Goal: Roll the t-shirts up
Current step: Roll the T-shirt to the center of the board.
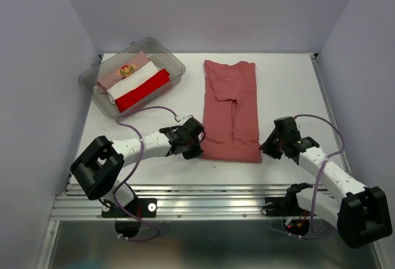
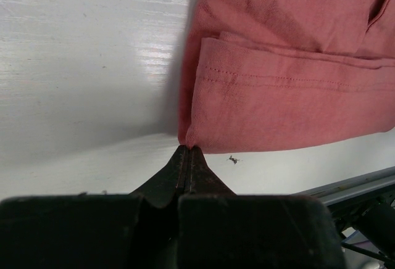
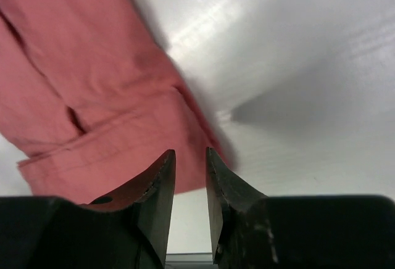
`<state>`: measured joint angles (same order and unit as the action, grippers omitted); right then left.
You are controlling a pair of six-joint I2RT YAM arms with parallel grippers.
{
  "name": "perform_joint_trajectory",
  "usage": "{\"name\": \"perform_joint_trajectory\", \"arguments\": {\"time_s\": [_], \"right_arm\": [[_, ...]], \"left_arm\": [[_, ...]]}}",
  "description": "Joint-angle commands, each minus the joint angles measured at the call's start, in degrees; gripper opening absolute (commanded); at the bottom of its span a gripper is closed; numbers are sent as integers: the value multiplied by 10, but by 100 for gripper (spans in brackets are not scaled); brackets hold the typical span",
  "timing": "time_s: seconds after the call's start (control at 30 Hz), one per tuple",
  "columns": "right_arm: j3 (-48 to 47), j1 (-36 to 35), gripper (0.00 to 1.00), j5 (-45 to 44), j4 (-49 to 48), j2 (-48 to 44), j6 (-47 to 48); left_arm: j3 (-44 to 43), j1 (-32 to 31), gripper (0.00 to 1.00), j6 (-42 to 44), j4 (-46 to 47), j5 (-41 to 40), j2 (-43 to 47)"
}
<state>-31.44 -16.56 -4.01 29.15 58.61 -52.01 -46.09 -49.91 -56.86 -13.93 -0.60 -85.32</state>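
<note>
"What did we see closest to us?"

"We saw the left gripper (image 2: 188, 152) squeezed tight, with no gap. Its tips touched the near left corner of the shirt (image 1: 231, 111). We could not tell if any cloth was caught between them."

"And on the other side?"

"The right gripper (image 3: 190, 161) had its fingers a little apart and held nothing. The shirt's near right corner lay just beside one finger."

"Where was the shirt?"

"It lay flat on the table (image 1: 290, 90) between both grippers. It was folded into a long strip going away from us, with its hem nearest."

"What did we find farther back?"

"At the far left stood a clear bin (image 1: 177, 65). Inside it we saw a pink bundle (image 1: 126, 71), a white bundle (image 1: 137, 79) and a bright red bundle (image 1: 144, 90), side by side."
</note>
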Motion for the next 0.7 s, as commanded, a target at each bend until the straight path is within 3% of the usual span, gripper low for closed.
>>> {"name": "perform_joint_trajectory", "arguments": {"time_s": [0.0, 0.17, 0.67], "right_arm": [[60, -1, 33, 61, 10, -39, -43], [76, -1, 31, 85, 6, -74, -21], [112, -1, 30, 94, -34, -35, -2]], "left_arm": [[4, -3, 0, 1, 8, -12, 18], [6, -3, 0, 1, 11, -12, 18], [11, -3, 0, -3, 15, -11, 17]]}}
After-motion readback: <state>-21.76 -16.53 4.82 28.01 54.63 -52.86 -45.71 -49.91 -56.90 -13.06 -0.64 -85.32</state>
